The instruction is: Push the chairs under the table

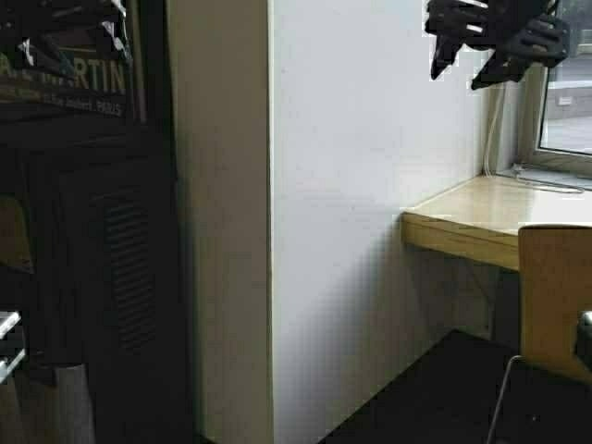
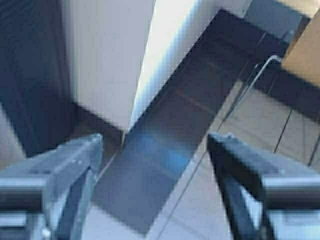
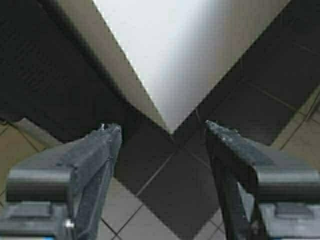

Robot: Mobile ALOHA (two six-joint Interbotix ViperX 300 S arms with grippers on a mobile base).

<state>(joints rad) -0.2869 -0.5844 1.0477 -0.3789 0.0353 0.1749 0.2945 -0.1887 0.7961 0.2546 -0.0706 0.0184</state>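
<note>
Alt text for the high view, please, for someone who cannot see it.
A white wall corner fills the middle; at far right a light-brown chair stands before the pale wooden table under a window. A dark cabinet stands on the left.

Both pincers are dark — the left pincer [image 2: 155, 150] has grey, blocky fingers [image 2: 75, 165]; the right pincer [image 3: 162, 145] black ones with rough-edged tips [image 3: 222, 132].

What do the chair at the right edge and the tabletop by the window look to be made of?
The light-brown chair backrest looks like smooth plywood, on a thin shiny metal leg, probably chrome. The pale tabletop looks like glossy wood or laminate, reflecting window light, with a thick yellowish wooden front edge.
</note>
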